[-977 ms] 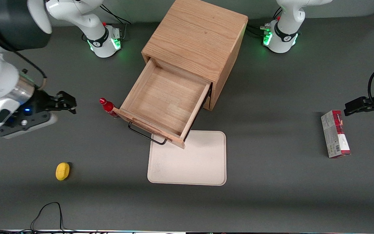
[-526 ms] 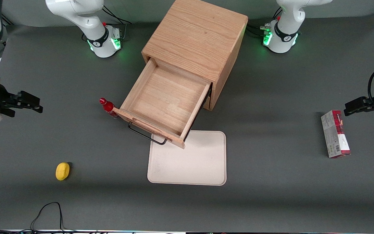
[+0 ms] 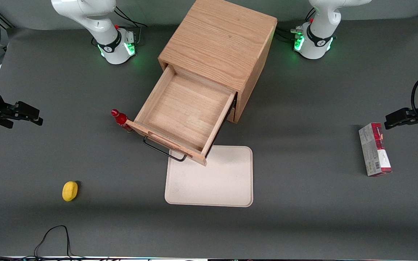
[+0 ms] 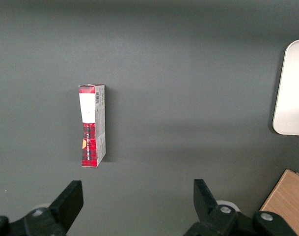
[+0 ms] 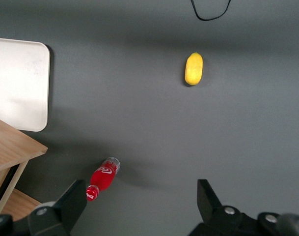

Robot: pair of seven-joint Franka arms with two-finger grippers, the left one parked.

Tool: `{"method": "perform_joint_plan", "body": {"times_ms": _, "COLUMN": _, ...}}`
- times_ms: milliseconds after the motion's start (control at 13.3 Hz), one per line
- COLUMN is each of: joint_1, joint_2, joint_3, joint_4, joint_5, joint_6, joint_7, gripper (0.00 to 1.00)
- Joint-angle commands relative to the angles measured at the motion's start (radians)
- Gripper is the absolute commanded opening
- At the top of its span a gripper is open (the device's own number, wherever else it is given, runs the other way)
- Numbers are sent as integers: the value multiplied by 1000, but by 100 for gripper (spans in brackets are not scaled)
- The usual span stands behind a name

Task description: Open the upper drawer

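Observation:
The upper drawer (image 3: 185, 112) of the oak cube cabinet (image 3: 220, 40) stands pulled far out, and its shallow wooden tray is empty. Its thin black wire handle (image 3: 163, 148) hangs free over the table. A corner of the drawer front also shows in the right wrist view (image 5: 12, 147). The bottommost drawer is hidden under it. My right gripper (image 3: 33, 116) is open and empty, well away from the drawer toward the working arm's end of the table. In the right wrist view its fingers (image 5: 141, 201) stand wide apart above bare table.
A red bottle (image 3: 121, 119) stands beside the drawer front's corner, also in the right wrist view (image 5: 104, 177). A yellow fruit (image 3: 70, 190) lies nearer the camera. A beige tray (image 3: 210, 177) lies in front of the drawer. A red-and-white box (image 3: 374, 148) lies toward the parked arm's end.
My right gripper has drawn back from the drawer toward the working arm's end of the table, most of it in the first half second. The drawer has not moved.

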Motion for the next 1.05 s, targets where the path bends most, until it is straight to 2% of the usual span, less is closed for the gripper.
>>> {"method": "perform_joint_plan", "body": {"times_ms": 0, "joint_1": -38, "joint_2": 3, "joint_3": 20, "joint_4": 13, "joint_5": -18, "joint_6": 6, "joint_7": 23, "gripper": 100}}
{"method": "perform_joint_plan", "body": {"times_ms": 451, "joint_1": -24, "joint_2": -4, "joint_3": 20, "joint_4": 7, "joint_5": -44, "joint_6": -2, "joint_7": 26, "gripper": 100}}
{"method": "perform_joint_plan", "body": {"times_ms": 977, "joint_1": -26, "joint_2": -4, "joint_3": 14, "joint_4": 12, "joint_5": -43, "joint_6": -37, "joint_7": 32, "gripper": 100}}
